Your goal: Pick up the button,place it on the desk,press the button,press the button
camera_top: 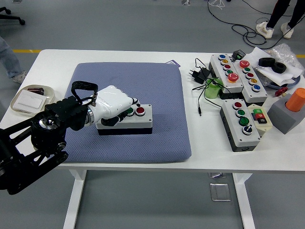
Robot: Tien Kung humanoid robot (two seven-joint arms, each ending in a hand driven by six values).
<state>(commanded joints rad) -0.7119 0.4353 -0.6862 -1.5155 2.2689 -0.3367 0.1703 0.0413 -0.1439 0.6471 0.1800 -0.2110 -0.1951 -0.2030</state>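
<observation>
clearly the pressing step is judged to be in hand: the button box point(126, 119) is already set down flat on the blue mat point(143, 90), near its middle, on the white table point(200, 143). the left hand point(113, 107) is laid over the box's left end, its white fingers point(125, 106) curled narrow and bent down onto the top face, nothing being gripped. the green button point(129, 112) is partly covered by a fingertip, though whether it is being pushed cannot be told; the red button point(140, 110) just beside it is left uncovered. for the next move, a small shift rightward and a straight downward push on the red button would be called for, with the box kept from sliding. the right hand is not seen.
</observation>
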